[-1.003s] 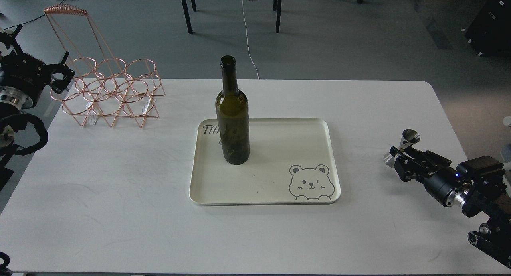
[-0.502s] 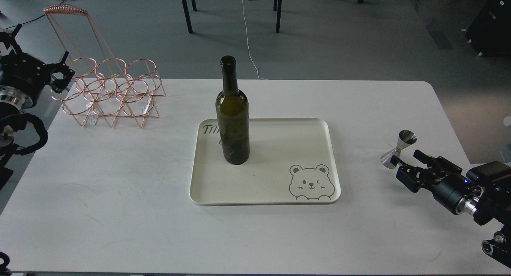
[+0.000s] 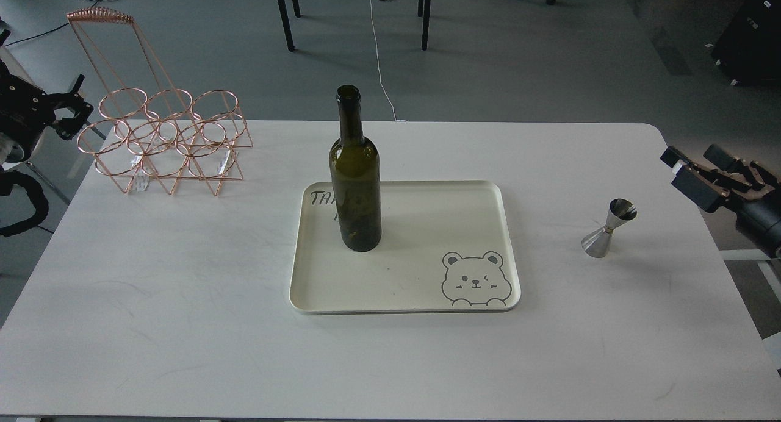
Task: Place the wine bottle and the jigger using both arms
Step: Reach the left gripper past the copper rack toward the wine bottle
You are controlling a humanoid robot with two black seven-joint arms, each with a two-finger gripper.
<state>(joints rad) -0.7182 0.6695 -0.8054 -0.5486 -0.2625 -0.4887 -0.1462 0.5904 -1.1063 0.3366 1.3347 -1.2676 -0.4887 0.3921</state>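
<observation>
The wine bottle (image 3: pixel 356 178) stands upright on the left part of a cream tray (image 3: pixel 427 288). The jigger (image 3: pixel 608 228) stands upright on the white table, to the right of the tray and free of any grip. My right gripper (image 3: pixel 692 158) is open and empty, above and to the right of the jigger near the table's right edge. My left gripper (image 3: pixel 76 102) is off the table's far left corner, beside a copper wire rack; its two fingers look spread and it holds nothing.
The copper wire bottle rack (image 3: pixel 165 141) with a tall handle stands at the table's far left corner. The tray has a bear drawing (image 3: pixel 474 278) at its front right. Chair legs (image 3: pixel 284 16) and cables lie on the floor beyond the table.
My right gripper has let go of the jigger and pulled back up and to the right. The jigger now stands alone. My left arm has drawn back to the left.
</observation>
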